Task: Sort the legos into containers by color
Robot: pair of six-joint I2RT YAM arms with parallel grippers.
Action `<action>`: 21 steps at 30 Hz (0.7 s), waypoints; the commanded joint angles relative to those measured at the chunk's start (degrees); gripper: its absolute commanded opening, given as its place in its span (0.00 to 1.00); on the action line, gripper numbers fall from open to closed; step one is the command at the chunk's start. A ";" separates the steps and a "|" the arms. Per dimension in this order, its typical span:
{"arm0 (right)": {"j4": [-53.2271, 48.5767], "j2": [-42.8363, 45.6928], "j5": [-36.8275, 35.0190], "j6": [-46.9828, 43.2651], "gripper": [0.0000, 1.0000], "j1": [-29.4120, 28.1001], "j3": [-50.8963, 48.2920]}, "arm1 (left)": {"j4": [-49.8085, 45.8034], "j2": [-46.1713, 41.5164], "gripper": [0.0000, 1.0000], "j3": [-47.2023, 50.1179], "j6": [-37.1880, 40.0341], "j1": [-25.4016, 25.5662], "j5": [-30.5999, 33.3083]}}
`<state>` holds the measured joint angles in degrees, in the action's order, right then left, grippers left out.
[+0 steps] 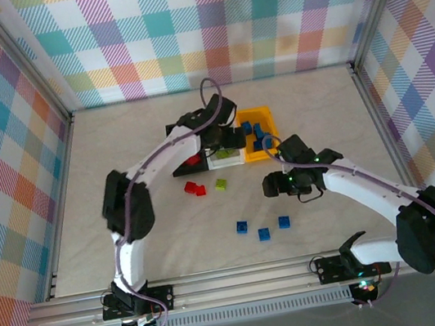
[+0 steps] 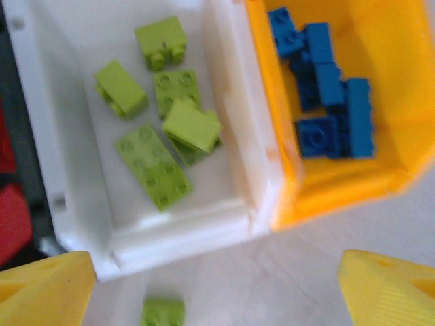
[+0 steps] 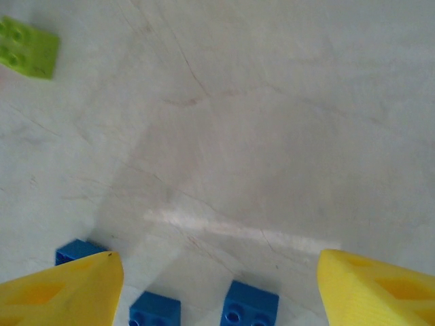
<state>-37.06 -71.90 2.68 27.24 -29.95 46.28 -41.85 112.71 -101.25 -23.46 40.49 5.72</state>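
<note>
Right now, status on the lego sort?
Left gripper open, empty, at white bin. Right gripper open, empty, near three loose blue legos. Two red legos, one green lego unsorted.

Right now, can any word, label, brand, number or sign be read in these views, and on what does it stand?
None can be read.
The white bin, the yellow-orange bin, the green legos and the blue legos show only plain plastic and studs.
Any marking on the arm bases is too small to tell.
</note>
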 commanded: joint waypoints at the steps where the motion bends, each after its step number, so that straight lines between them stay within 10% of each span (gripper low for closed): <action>1: -5.72 1.67 2.00 1.88 0.74 -0.14 -2.30 | 7.27 -11.27 1.00 10.48 -2.62 1.50 -1.58; 21: -4.53 -7.82 -0.35 6.50 0.62 -9.55 -4.61 | 11.04 -50.33 1.00 61.59 -17.04 3.29 7.31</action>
<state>-42.94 -78.63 3.49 32.45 -39.05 42.09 -31.27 65.04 -42.11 -36.88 43.83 11.07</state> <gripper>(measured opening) 0.632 0.998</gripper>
